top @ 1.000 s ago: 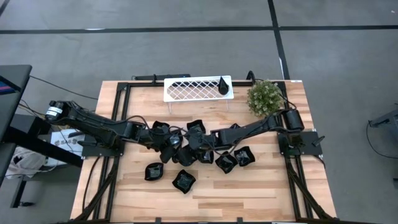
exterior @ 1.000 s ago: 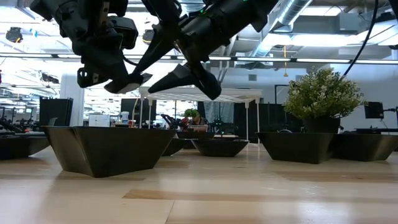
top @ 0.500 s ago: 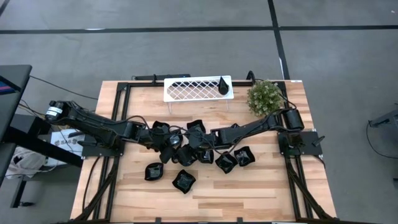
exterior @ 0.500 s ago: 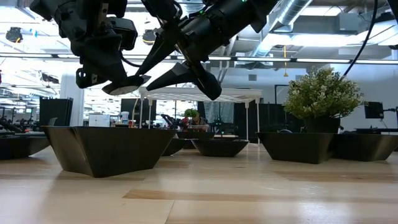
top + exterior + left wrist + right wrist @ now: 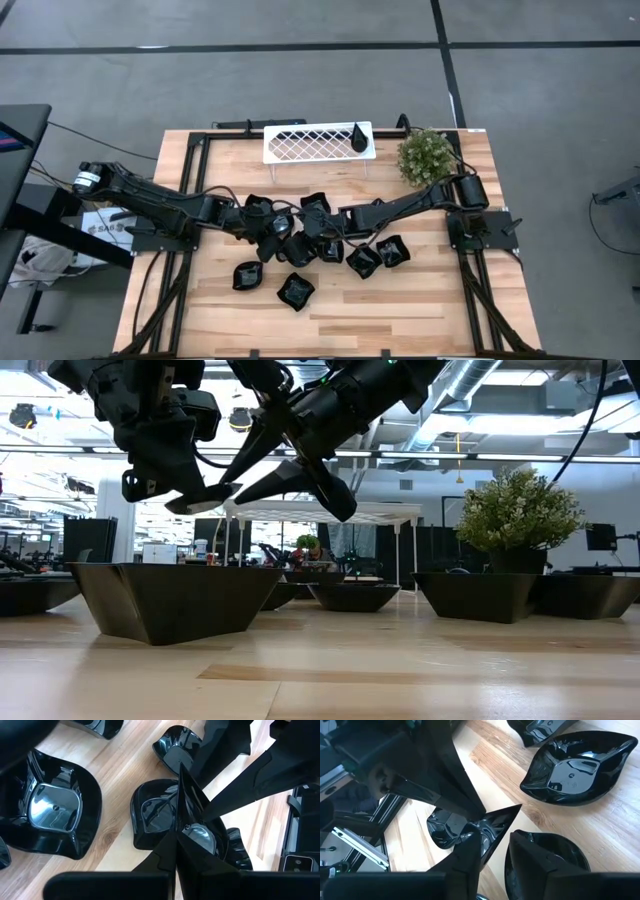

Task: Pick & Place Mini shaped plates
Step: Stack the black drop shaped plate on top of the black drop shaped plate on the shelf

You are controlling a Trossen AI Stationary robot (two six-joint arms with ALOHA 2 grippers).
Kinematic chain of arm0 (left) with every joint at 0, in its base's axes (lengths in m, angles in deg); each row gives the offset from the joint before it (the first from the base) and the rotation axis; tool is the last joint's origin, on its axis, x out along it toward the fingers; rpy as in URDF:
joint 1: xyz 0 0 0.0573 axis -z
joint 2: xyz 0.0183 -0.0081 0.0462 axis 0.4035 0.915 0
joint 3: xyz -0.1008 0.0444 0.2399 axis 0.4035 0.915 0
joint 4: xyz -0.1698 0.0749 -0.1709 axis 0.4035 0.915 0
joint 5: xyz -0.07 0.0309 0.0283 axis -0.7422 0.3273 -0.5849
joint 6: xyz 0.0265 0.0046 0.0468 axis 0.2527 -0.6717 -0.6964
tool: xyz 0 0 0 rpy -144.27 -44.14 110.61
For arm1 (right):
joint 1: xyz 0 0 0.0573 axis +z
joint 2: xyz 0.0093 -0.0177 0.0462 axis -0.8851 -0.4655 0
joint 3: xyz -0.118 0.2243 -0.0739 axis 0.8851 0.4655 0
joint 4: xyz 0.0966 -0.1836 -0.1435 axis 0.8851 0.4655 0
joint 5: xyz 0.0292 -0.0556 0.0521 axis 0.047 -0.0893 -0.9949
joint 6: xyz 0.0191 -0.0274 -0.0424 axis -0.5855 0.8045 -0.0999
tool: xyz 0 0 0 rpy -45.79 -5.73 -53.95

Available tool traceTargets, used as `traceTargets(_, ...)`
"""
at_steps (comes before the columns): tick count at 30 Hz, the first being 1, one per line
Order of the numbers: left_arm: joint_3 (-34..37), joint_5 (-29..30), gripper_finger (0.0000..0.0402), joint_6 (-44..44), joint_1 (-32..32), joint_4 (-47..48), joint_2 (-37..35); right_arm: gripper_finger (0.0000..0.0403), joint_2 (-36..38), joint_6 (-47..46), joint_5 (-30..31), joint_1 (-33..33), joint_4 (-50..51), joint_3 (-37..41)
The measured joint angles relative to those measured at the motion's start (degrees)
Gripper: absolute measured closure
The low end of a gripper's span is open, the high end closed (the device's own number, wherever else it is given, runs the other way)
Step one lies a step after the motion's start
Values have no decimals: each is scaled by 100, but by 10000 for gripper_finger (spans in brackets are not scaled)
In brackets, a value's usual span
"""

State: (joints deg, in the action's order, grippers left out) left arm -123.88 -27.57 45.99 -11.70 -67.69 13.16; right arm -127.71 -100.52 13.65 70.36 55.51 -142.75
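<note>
Plate [image 5: 205, 495] is in my left gripper [image 5: 188, 492], pinched by its rim and held steeply tilted above the mid-table cluster; left jaws fully closed on it, same as a second ago.

Change is on the right: right gripper [image 5: 233, 490] has stayed in place with jaws part open and has narrowed them over the last second; they now sit partly open on either side of the plate's free end. In the right wrist view the plate's tip sits between my fingers [image 5: 466, 851]; can't tell if the pads touch yet.

Read: this looks like a handover, left to right, and the right grip isn't made; left must not let go until the right stops closing.

Other plates [image 5: 297, 290] sit loose on the table, mid and near, just below both grippers. Tray [image 5: 318, 143] at the far edge carries one teardrop plate [image 5: 358, 137] at its right end; I'd guess that's where this one goes, so the task is barely begun.
</note>
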Motion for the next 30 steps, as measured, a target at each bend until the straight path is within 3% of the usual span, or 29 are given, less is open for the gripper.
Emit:
traceTargets(8,0,11,393,-24,1,-27,0,336,7,2,0,0,0,0)
traceTargets(30,-2,-75,352,-39,2,-131,-2,346,9,15,-2,2,-90,0)
